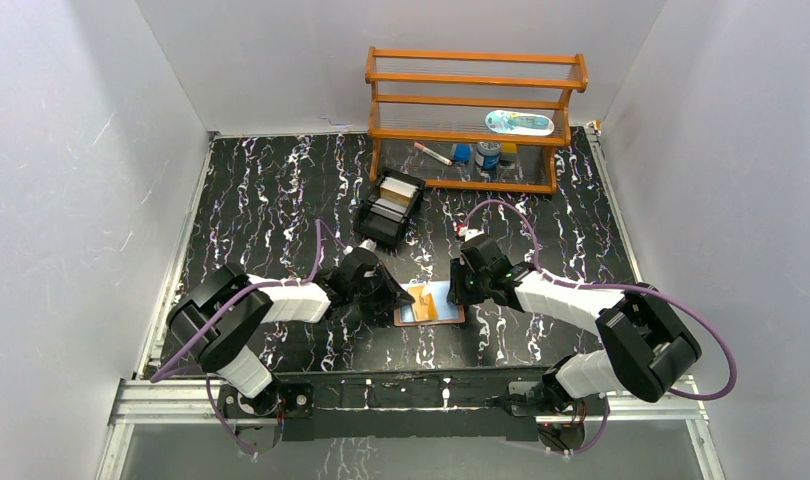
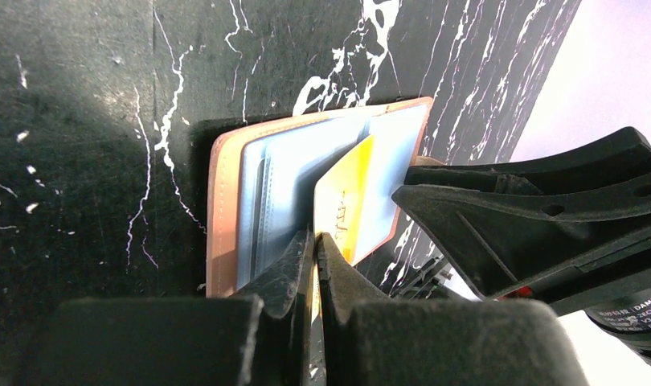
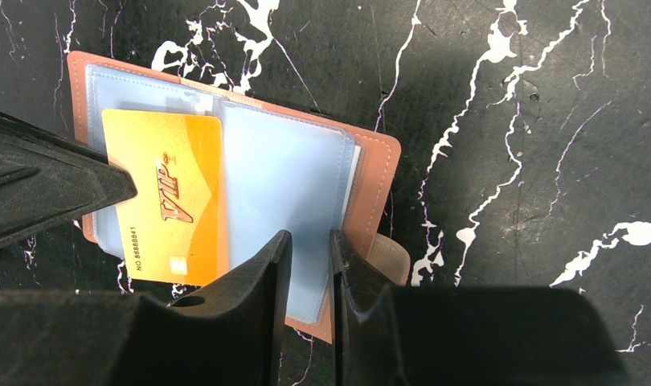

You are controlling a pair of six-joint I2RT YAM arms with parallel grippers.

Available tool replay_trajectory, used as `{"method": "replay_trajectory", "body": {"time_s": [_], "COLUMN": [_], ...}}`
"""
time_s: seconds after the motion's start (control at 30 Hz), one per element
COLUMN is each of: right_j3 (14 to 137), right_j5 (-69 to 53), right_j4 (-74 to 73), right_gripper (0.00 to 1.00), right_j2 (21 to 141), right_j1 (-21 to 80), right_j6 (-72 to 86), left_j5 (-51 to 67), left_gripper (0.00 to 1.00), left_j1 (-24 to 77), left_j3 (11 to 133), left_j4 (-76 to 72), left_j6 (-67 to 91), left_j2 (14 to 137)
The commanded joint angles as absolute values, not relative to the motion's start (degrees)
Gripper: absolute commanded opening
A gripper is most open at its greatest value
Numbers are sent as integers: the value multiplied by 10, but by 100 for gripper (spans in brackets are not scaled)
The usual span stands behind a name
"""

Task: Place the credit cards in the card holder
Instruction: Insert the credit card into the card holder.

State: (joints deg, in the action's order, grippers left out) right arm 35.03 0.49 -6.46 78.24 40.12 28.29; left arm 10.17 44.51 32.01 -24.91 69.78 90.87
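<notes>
At the card holder's (image 1: 449,303) nine o'clock, my left tool (image 2: 314,237) clamps the orange card (image 3: 174,197); right tool (image 3: 309,236), half-open, rests on the holder; a skewed push risks jamming.

My left gripper (image 2: 315,241) is clamped tight on the near edge of the yellow card (image 2: 342,201), which stands on edge between the jaws. Straight ahead, the card holder (image 2: 224,201) lies open on the black marbled table (image 2: 81,121), pale blue pockets up. The card's far end is over the left-hand pocket; can't tell if it's in. The right gripper (image 2: 407,181) sits at the holder's right edge.
</notes>
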Motion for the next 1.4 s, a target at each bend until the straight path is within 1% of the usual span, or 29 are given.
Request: {"method": "replay_trajectory", "body": {"time_s": [0.0,0.27,0.53,0.67,0.7,0.8,0.87,1.0,1.07,1.37], "right_j3": [339,341,343,353,359,377,385,384,375,335], "right_j5": [6,2,-4,-12,-16,-8,2,19,14,-7], "right_j4": [-76,-74,-74,-82,-86,-103,-113,-119,-112,-66], "right_gripper": [31,31,31,33,33,36,38,36,35,32], "right_j2": [786,787,785,777,773,757,747,738,743,776], "right_j1": [402,403,402,402,402,402,400,394,389,388], "right_j6": [285,284,282,287,290,295,296,292,292,311], "left_j5": [81,105,90,89,91,92,84,65,63,59], "left_gripper": [0,0,0,0,2,12,17,29,31,33], "left_j1": [459,459,459,460,460,460,460,460,461,484], "left_j3": [314,332,391,407,411,429,434,436,439,463], "left_j4": [-188,-218,-175,-168,-167,-142,-119,-101,-95,-78], "left_j6": [697,675,605,590,588,574,565,558,559,550], "left_j2": [894,933,964,977,979,983,974,950,945,966]}}
